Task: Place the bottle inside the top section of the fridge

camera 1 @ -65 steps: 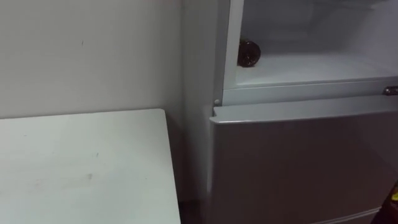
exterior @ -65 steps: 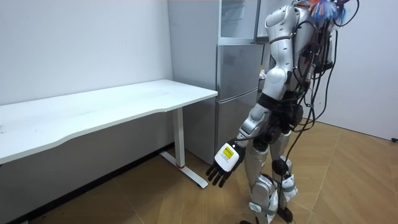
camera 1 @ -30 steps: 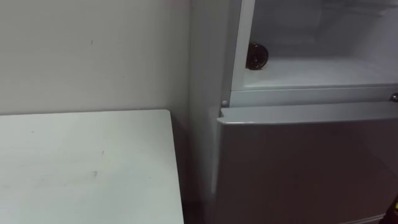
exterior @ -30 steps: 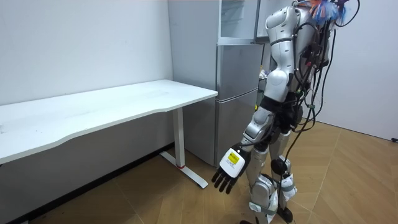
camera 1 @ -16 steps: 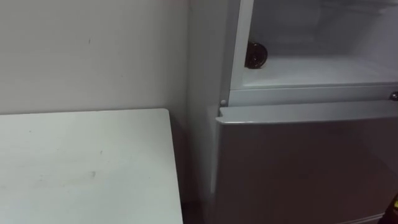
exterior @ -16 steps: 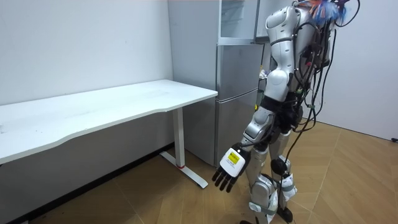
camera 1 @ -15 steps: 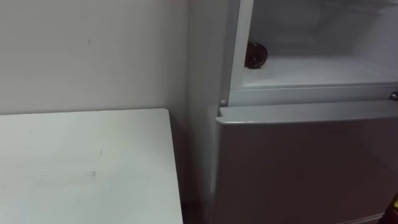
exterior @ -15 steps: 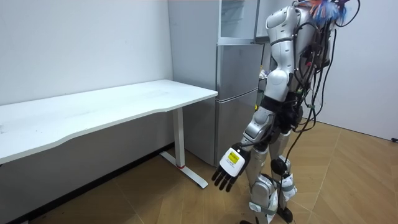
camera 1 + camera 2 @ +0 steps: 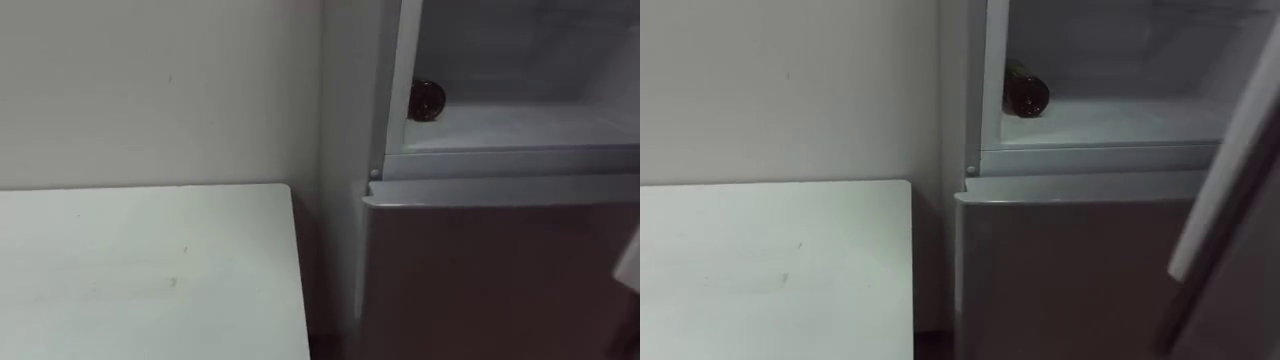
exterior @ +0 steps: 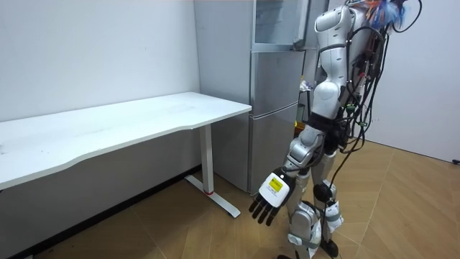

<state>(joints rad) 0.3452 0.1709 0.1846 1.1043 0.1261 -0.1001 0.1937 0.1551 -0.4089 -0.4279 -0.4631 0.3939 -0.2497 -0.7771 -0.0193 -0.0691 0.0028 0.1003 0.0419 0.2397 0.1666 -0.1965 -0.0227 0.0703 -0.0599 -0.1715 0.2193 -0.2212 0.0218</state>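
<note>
A dark bottle [image 9: 427,100] lies on its side at the left end of the white shelf [image 9: 520,125] in the open upper fridge compartment, its round end facing me. No hand is near it. The pale edge of the upper fridge door [image 9: 1225,170] slants across the right of the right eye view, in front of the compartment. In the room view I stand upright facing the fridge [image 10: 273,108]. My left hand [image 10: 270,198] hangs low beside my leg, fingers straight and holding nothing.
The grey lower fridge door [image 9: 500,280] is closed below the shelf. A white table [image 9: 140,270] stands to my left, its right edge close to the fridge side, against a plain wall. Wooden floor lies behind me.
The eye view has shifted a little, so the fridge sits further right. The upper door's edge has come into view on the right. My left hand has swung slightly lower and nearer my leg.
</note>
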